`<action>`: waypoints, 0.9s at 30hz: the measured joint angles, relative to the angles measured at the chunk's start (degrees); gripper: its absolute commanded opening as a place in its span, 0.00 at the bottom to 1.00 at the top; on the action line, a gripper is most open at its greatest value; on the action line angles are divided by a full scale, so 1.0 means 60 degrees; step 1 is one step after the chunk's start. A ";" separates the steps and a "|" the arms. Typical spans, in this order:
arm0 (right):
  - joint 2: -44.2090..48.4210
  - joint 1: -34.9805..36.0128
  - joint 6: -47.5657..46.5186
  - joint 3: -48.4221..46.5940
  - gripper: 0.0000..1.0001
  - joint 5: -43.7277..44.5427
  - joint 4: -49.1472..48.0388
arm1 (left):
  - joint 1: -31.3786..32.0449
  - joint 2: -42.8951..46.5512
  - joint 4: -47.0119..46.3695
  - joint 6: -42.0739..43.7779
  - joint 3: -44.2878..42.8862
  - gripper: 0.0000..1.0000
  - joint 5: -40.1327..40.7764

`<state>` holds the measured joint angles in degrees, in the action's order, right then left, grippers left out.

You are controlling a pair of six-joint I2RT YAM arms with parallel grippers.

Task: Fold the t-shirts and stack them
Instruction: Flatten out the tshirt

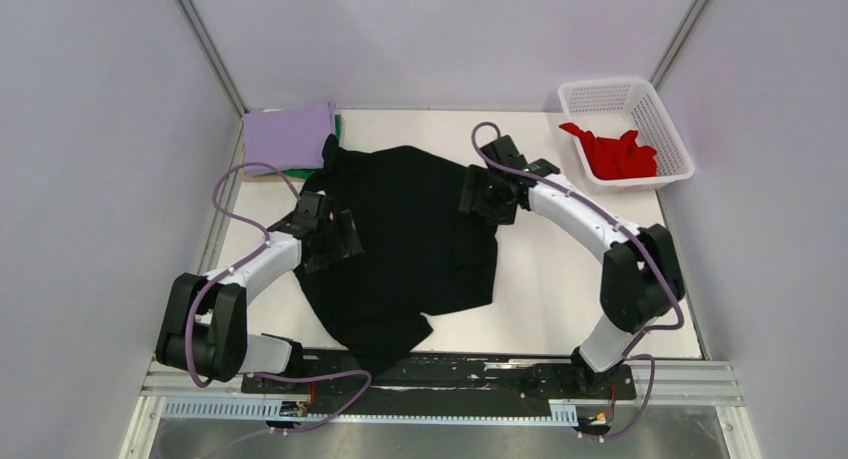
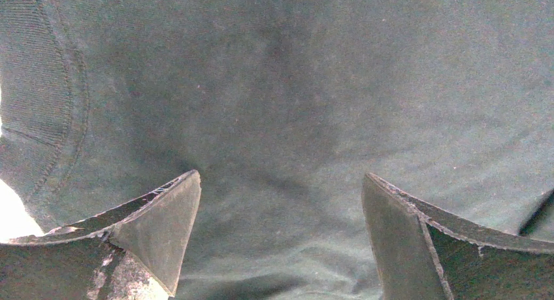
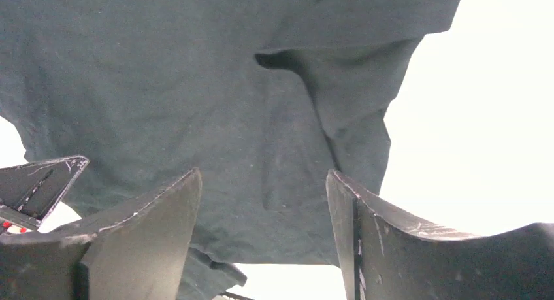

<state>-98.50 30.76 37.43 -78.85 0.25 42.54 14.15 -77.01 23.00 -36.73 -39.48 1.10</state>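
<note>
A black t-shirt lies spread and rumpled across the middle of the table. My left gripper is open over its left edge; in the left wrist view black cloth fills the gap between the fingers. My right gripper is open over the shirt's upper right edge; in the right wrist view the black t-shirt lies under it. A folded lilac t-shirt lies on a green t-shirt at the back left. A red t-shirt lies crumpled in the basket.
A white lattice basket stands at the back right of the table. The white table top shows bare to the right of the black shirt. Grey walls enclose the table on three sides.
</note>
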 measured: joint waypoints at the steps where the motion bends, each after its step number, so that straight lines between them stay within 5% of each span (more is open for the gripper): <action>1: 0.0255 -0.0149 -0.0047 0.0313 0.68 -0.0229 -0.0138 | 0.0004 0.0000 0.0000 0.0000 0.0000 1.00 -0.0018; 8: 0.0299 -0.0484 -0.0459 0.2240 0.65 -0.1960 -0.0816 | 0.0004 0.0000 -0.0007 0.0000 0.0000 1.00 -0.0109; 19: -0.0871 -0.0390 -0.0918 0.2149 0.46 -0.2131 -0.1490 | 0.0004 -0.0106 -0.0022 -0.0047 0.0029 1.00 -0.0106; 23: -0.0882 -0.0317 -0.1020 0.2149 0.13 -0.2135 -0.1566 | 0.0000 -0.0113 -0.0069 -0.0066 0.0069 1.00 -0.0091; 27: -0.0820 -0.0091 -0.1002 0.2149 0.00 -0.2033 -0.1570 | 0.0000 -0.0175 -0.0098 -0.0084 0.0058 1.00 -0.0066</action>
<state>-103.42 30.22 31.42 -65.95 -11.94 33.12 14.15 -78.06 22.41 -37.23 -39.13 0.71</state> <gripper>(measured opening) 0.055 0.998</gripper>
